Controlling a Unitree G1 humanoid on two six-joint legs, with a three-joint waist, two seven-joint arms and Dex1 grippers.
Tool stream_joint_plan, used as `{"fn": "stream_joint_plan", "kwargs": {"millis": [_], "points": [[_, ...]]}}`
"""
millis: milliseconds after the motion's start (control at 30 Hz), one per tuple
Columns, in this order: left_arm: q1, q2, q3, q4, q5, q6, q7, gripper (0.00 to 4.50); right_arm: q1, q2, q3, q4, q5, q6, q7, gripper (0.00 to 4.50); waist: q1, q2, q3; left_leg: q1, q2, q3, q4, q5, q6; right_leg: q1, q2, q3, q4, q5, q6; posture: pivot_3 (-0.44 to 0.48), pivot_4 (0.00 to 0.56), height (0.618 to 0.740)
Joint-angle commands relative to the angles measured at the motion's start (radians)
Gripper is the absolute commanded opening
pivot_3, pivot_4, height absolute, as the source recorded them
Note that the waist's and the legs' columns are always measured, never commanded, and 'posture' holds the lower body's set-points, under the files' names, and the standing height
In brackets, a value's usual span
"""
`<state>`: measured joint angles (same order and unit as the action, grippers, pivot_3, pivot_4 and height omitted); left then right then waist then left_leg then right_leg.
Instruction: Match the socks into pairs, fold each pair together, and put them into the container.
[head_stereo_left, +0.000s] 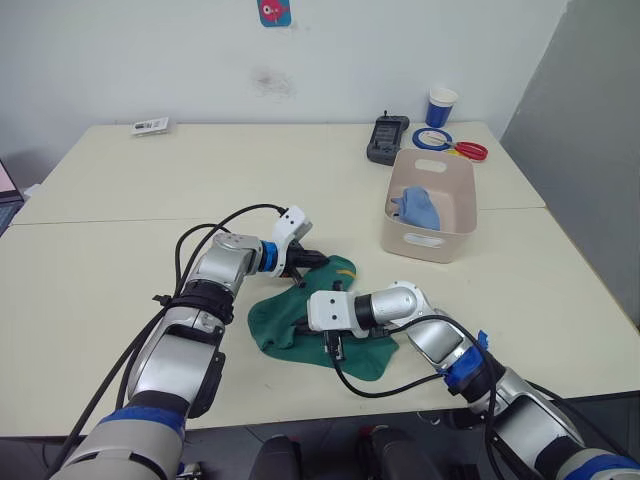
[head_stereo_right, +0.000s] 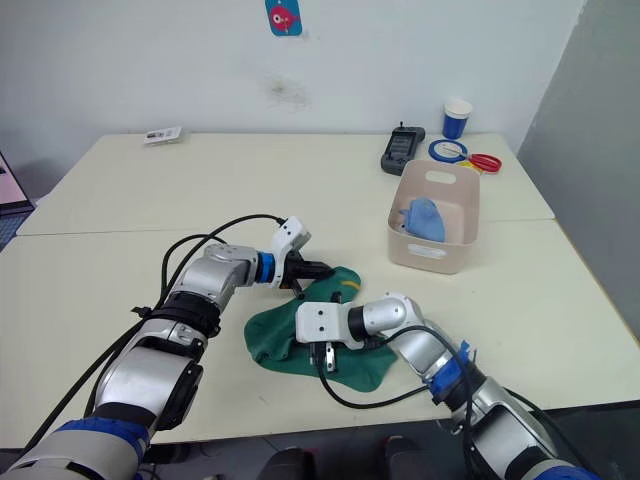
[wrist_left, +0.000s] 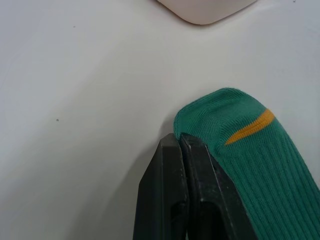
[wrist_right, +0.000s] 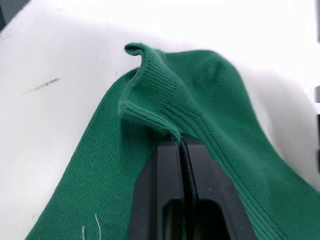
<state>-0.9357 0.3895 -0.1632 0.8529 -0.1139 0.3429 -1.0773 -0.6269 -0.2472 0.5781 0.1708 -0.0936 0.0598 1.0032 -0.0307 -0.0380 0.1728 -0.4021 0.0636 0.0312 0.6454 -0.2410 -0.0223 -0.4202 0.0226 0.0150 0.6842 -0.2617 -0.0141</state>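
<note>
Pinching one end and a lifted fold of the dark green socks (head_stereo_left: 310, 318) on the tabletop (head_stereo_left: 120, 200), the closed left hand (head_stereo_left: 303, 266) and closed right hand (head_stereo_left: 332, 345) seemingly prepared a fold for the nearby container (head_stereo_left: 455, 215).

A cream table (head_stereo_left: 150, 190) stands against a white wall (head_stereo_left: 150, 60) bearing 1 sticker (head_stereo_left: 274, 11).

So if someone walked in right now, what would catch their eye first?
Most likely the dark green socks, spread on the pale table near its front edge, with both grippers pinching them: the left gripper at the toe by the yellow mark, the right gripper on a lifted fold. Next, the container at right, holding something light blue.
</note>
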Motion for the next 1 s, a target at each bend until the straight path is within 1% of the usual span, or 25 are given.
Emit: {"fn": "stream_joint_plan", "kwargs": {"millis": [33, 100, 167, 267, 433, 467, 533, 600, 667, 767, 800, 833, 900, 1000], "points": [[0.006, 0.019, 0.04, -0.046, -0.014, 0.005, 0.008, 0.0, 0.011, -0.018, -0.031, -0.07, 0.044, -0.025, 0.038, 0.03, 0.001, 0.0, 0.0, 0.0, 0.0, 0.0, 0.0, 0.0, 0.0, 0.0, 0.0, 0.0, 0.0, 0.0, 0.0, 0.0, 0.15, 0.74], [0.016, 0.025, 0.058, -0.066, -0.022, 0.023, 0.011, 0.0, 0.018, -0.034, -0.039, -0.09, 0.048, -0.039, 0.046, 0.03, 0.0, 0.0, 0.0, 0.0, 0.0, 0.0, 0.0, 0.0, 0.0, 0.0, 0.0, 0.0, 0.0, 0.0, 0.0, 0.0, 0.15, 0.74], [0.051, 0.048, 0.072, -0.134, -0.037, 0.054, -0.008, 0.0, 0.024, -0.07, -0.04, -0.117, 0.052, -0.069, 0.073, 0.03, -0.001, 0.0, 0.0, 0.0, 0.0, 0.0, 0.0, 0.0, 0.0, 0.0, 0.0, 0.0, 0.0, 0.0, 0.0, 0.0, 0.15, 0.74], [0.12, 0.096, 0.1, -0.271, -0.056, 0.137, 0.001, 0.0, 0.026, -0.121, -0.068, -0.137, 0.072, -0.11, 0.094, 0.03, -0.002, 0.0, 0.0, 0.0, 0.0, 0.0, 0.0, 0.0, 0.0, 0.0, 0.0, 0.0, 0.0, 0.0, 0.0, 0.0, 0.15, 0.74], [0.275, 0.196, 0.179, -0.574, -0.132, 0.324, 0.038, 0.0, 0.027, -0.198, -0.145, -0.135, 0.138, -0.19, 0.15, 0.03, -0.001, 0.0, 0.0, 0.001, 0.001, 0.0, 0.0, 0.0, 0.0, 0.0, -0.001, 0.0, 0.003, 0.0, 0.0, 0.0, 0.15, 0.74], [0.316, 0.211, 0.214, -0.667, -0.169, 0.401, 0.06, 0.0, 0.024, -0.219, -0.153, -0.119, 0.145, -0.221, 0.176, 0.03, -0.001, 0.0, 0.0, 0.002, 0.001, 0.0, 0.0, 0.0, 0.0, 0.0, -0.004, 0.0, 0.004, 0.0, 0.0, 0.0, 0.15, 0.74], [0.385, 0.228, 0.256, -0.815, -0.225, 0.509, 0.095, 0.0, 0.019, -0.244, -0.16, -0.095, 0.161, -0.253, 0.215, 0.03, -0.001, 0.0, 0.0, 0.002, 0.0, 0.0, 0.0, 0.0, -0.001, 0.0, -0.005, 0.0, 0.004, 0.0, 0.0, 0.0, 0.15, 0.74], [0.473, 0.239, 0.272, -0.966, -0.266, 0.586, 0.126, 0.0, 0.011, -0.251, -0.162, -0.075, 0.184, -0.256, 0.25, 0.03, -0.001, 0.0, 0.0, 0.002, 0.0, 0.0, 0.0, 0.0, -0.001, 0.001, -0.006, 0.0, 0.004, 0.0, 0.0, 0.0, 0.15, 0.74], [0.532, 0.245, 0.281, -1.058, -0.292, 0.624, 0.152, 0.0, 0.005, -0.252, -0.16, -0.062, 0.195, -0.262, 0.274, 0.03, -0.001, 0.0, 0.0, 0.003, 0.0, -0.001, 0.0, 0.0, -0.001, 0.001, -0.006, 0.001, 0.004, 0.0, 0.0, 0.0, 0.15, 0.74], [0.607, 0.205, 0.312, -1.119, -0.302, 0.626, 0.242, 0.0, 0.004, -0.234, -0.16, -0.04, 0.211, -0.247, 0.293, 0.03, 0.0, 0.0, 0.0, 0.004, 0.0, -0.002, 0.0, 0.0, -0.001, 0.001, -0.006, 0.001, 0.005, 0.0, 0.0, 0.0, 0.15, 0.74], [0.627, 0.197, 0.309, -1.123, -0.296, 0.593, 0.254, 0.0, 0.007, -0.231, -0.157, -0.037, 0.216, -0.236, 0.301, 0.03, -0.001, 0.0, 0.0, 0.004, 0.0, -0.002, 0.0, 0.0, -0.001, 0.001, -0.006, 0.0, 0.005, 0.0, 0.0, 0.0, 0.15, 0.74], [0.64, 0.187, 0.309, -1.121, -0.29, 0.572, 0.273, 0.19, 0.014, -0.232, -0.162, -0.046, 0.224, -0.222, 0.303, 0.45, 0.0, 0.0, 0.0, 0.004, 0.0, -0.002, 0.0, 0.0, -0.001, 0.001, -0.006, 0.0, 0.005, 0.0, 0.0, 0.0, 0.15, 0.74], [0.655, 0.18, 0.313, -1.12, -0.297, 0.556, 0.29, 0.58, 0.035, -0.25, -0.174, -0.078, 0.237, -0.195, 0.31, 0.97, 0.001, 0.0, 0.0, 0.004, 0.0, -0.002, 0.0, 0.0, -0.001, 0.001, -0.006, 0.0, 0.005, 0.0, 0.0, 0.0, 0.15, 0.74], [0.65, 0.214, 0.322, -1.096, -0.307, 0.538, 0.276, 1.55, 0.091, -0.312, -0.221, -0.146, 0.255, -0.134, 0.299, 2.04, 0.004, 0.0, 0.0, 0.003, 0.0, -0.002, 0.0, 0.0, -0.001, 0.001, -0.006, 0.0, 0.004, 0.0, 0.0, 0.0, 0.15, 0.74]]}}
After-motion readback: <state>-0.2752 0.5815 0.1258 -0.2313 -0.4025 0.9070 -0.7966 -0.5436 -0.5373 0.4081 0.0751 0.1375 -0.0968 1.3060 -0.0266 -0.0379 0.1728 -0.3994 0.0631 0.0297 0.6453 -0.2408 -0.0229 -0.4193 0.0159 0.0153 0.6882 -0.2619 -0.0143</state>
